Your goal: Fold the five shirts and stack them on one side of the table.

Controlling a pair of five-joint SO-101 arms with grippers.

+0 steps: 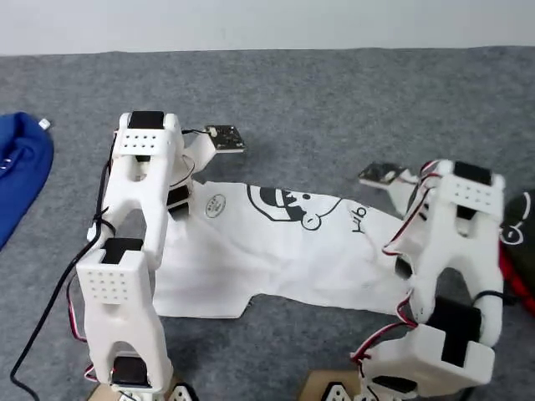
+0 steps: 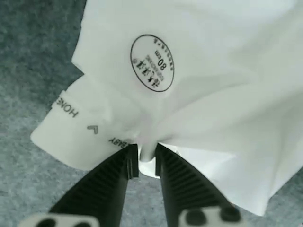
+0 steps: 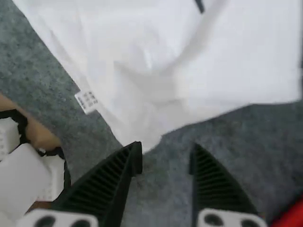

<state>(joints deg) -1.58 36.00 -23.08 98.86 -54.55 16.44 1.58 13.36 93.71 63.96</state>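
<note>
Looking down from the high view, one white shirt [image 1: 284,251] with a black cartoon print lies spread and rumpled across the middle of the grey table covering [image 1: 334,92]. The left arm [image 1: 142,192] stands over the shirt's neck end and hides part of it; the right arm [image 1: 456,225] stands over the opposite end and covers that edge. A blue garment [image 1: 21,167] lies at the table's far left edge, well apart from the shirt. At the far right edge are a dark cloth [image 1: 518,221] with white line marks and, just below it, a red thing [image 1: 514,276], both partly hidden behind the right arm. A black cable [image 1: 50,309] trails down beside the left arm.

In the left wrist view, the left gripper [image 2: 146,158] has its jaws closed on a small pinched ridge of the white shirt by the neck band [image 2: 71,127]. A round printed label [image 2: 152,63] sits on the fabric beyond the pinch, and creases run away from the grip.

In the right wrist view, the right gripper [image 3: 165,158] has its jaws apart with nothing between them, over bare grey covering just beside the shirt's edge. A small care tag [image 3: 86,100] sticks out from that hem. A white arm part [image 3: 23,170] shows at one corner, and a red sliver [image 3: 291,213] at another.
</note>
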